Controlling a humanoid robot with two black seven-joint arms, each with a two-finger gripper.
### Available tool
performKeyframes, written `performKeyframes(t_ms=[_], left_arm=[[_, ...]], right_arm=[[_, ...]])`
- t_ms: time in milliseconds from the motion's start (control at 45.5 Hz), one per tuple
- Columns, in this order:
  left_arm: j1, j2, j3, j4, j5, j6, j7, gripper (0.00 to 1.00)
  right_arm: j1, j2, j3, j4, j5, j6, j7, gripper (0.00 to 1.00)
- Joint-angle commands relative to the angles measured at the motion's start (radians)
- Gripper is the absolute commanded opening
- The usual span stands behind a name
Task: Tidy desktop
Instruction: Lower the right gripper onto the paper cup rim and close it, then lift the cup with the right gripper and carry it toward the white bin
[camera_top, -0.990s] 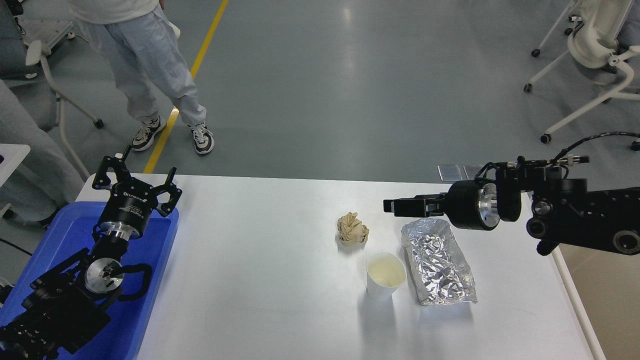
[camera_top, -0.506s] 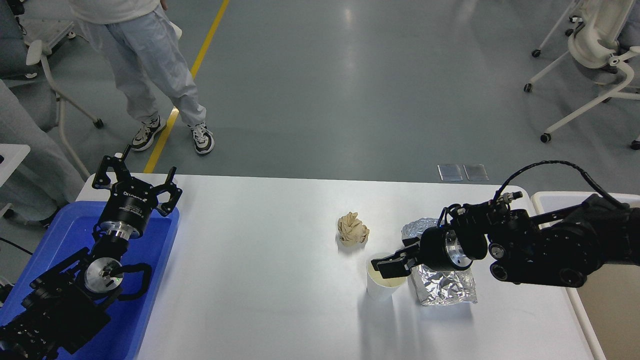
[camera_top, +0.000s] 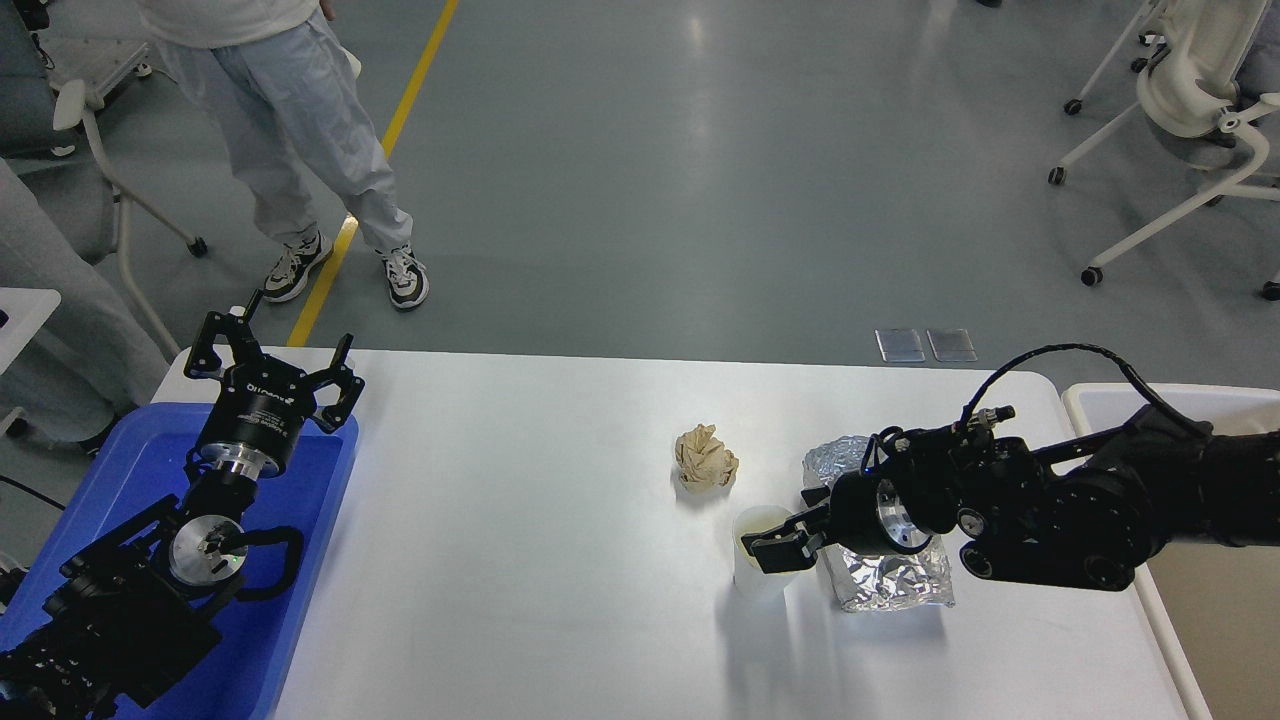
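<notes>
The white desktop (camera_top: 520, 570) carries a crumpled brown paper ball (camera_top: 706, 458), a white paper cup (camera_top: 757, 570) and a crinkled foil packet (camera_top: 885, 585). My right gripper (camera_top: 775, 545) reaches in from the right, low over the foil, with its dark fingertips at the cup's rim on its right side. The fingers are open and do not grip the rim. My left gripper (camera_top: 275, 355) is open and empty, held above the far end of the blue tray (camera_top: 315, 470) at the left edge.
A beige bin with a white rim (camera_top: 1105, 392) stands off the desktop's right edge, under my right arm. A person (camera_top: 300, 130) stands beyond the far left corner. Office chairs (camera_top: 1190, 90) stand at the far right.
My right arm swung down and toward me from above the foil's far end, bringing its gripper to the cup's rim. The left arm has not moved.
</notes>
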Motion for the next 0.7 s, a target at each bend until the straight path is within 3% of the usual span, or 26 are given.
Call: performKeyframes(t_ms=[0,132,198,286,352,572,682], left_arm=[[0.0,0.0,0.0,0.0,0.0,0.0,0.0,1.0],[0.0,0.0,0.0,0.0,0.0,0.0,0.0,1.0],[0.0,0.0,0.0,0.0,0.0,0.0,0.0,1.0],[0.001,0.0,0.0,0.0,0.0,0.0,0.0,1.0],[0.0,0.0,0.0,0.0,0.0,0.0,0.0,1.0],[0.0,0.0,0.0,0.0,0.0,0.0,0.0,1.0],[0.0,0.0,0.0,0.0,0.0,0.0,0.0,1.0]], right_arm=[[-0.007,0.006,-0.004,-0.023,-0.009,-0.006,0.0,0.99],[-0.008,0.009,-0.002,-0.05,-0.009,-0.006,0.0,0.98],[-0.011,0.009,-0.004,-0.053,-0.009,-0.009,0.002,0.92],[-0.019,0.006,-0.011,-0.052,-0.009,-0.007,0.009,0.69],[-0.019,0.006,-0.022,-0.052,-0.009,-0.006,0.009,0.38],[-0.01,0.002,-0.028,-0.049,-0.007,-0.006,0.009,0.03],[-0.002,0.0,-0.03,-0.043,-0.006,-0.003,0.009,0.0]])
